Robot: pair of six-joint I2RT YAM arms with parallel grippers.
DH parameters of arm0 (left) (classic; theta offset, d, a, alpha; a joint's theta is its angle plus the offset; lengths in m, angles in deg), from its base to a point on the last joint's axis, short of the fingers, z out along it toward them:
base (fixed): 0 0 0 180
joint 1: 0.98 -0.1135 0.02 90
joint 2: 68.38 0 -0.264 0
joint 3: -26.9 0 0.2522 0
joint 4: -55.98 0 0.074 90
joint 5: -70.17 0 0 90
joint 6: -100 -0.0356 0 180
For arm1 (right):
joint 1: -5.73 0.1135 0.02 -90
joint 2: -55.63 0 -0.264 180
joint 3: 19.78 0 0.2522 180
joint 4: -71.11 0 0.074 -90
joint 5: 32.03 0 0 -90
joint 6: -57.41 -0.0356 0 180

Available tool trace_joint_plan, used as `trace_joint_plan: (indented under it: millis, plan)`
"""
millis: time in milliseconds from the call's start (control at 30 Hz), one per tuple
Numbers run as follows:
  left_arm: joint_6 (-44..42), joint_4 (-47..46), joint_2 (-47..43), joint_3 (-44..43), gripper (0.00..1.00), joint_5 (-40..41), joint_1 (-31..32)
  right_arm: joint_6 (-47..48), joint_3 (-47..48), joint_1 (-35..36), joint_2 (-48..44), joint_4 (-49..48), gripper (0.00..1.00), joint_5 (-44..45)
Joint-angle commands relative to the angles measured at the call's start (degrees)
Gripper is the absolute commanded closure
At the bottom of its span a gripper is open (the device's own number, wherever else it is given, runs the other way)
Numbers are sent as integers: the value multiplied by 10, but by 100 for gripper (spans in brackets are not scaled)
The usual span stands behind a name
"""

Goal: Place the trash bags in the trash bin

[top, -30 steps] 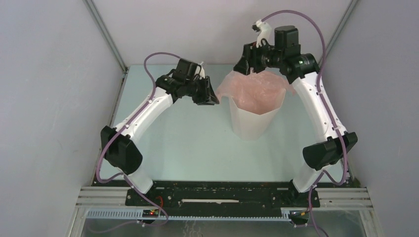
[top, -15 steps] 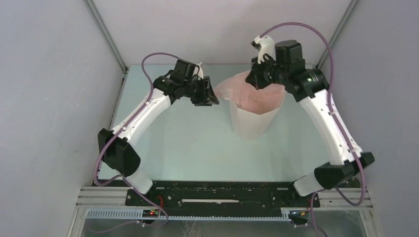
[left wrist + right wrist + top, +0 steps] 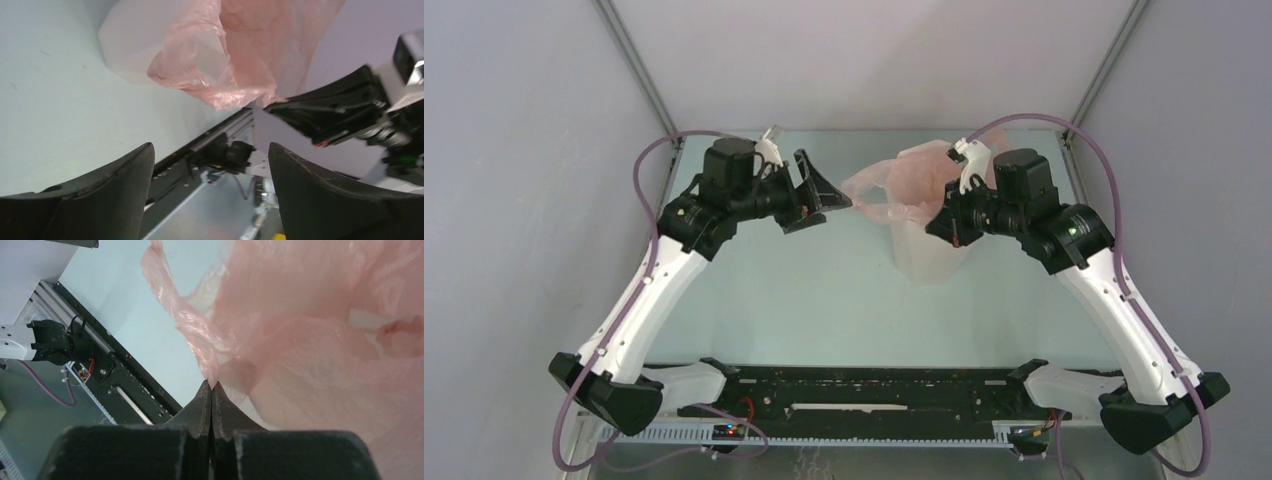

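The white faceted trash bin [image 3: 914,258] stands on the table right of centre. The pale-pink trash bag [image 3: 889,188] lies crumpled over its rim, and a flap hangs out over the bin's left side. My right gripper [image 3: 937,226] is at the near side of the rim. In the right wrist view it [image 3: 211,385] is shut, with an edge of the bag [image 3: 310,340] pinched at its tips. My left gripper [image 3: 829,203] stands open just left of the hanging flap. Nothing lies between its fingers [image 3: 112,187], and the bag [image 3: 235,60] and bin [image 3: 132,45] are beyond them.
The pale teal table [image 3: 804,290] is walled by grey panels on the left, right and back. A black mounting rail [image 3: 874,388] runs along the near edge between the two arm bases.
The left gripper opened, let go of the bag and rose. The right gripper shut on the bag edge and swung from the far rim to the near rim.
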Motion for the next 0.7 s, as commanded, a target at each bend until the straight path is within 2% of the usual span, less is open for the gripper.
trace_joint_plan:
  millis: [0, 133, 233, 300, 400, 467, 500, 667]
  plan:
    - [188, -95, 23, 62, 10, -64, -7, -43, -26, 11, -41, -31, 100, 21]
    - [335, -281, 26, 142, 8, -56, -2, -53, -35, 16, -51, -29, 99, 40]
    - [345, -292, 61, 137, 9, -47, 5, -58, -39, 18, -56, -18, 98, 48]
    - [315, -275, 88, 116, 17, -43, 12, -63, -46, 20, -63, -11, 97, 54]
    - [291, -262, 109, 113, 44, -40, 19, -73, -53, 25, -78, 8, 96, 76]
    - [278, -260, 108, 122, 57, -31, 27, -80, -63, 28, -95, 21, 96, 94]
    - [269, -258, 107, 126, 62, -26, 30, -83, -71, 29, -105, 24, 96, 100]
    - [232, -239, 126, 132, 74, -28, 46, -113, -145, 29, -157, 11, 92, 124]
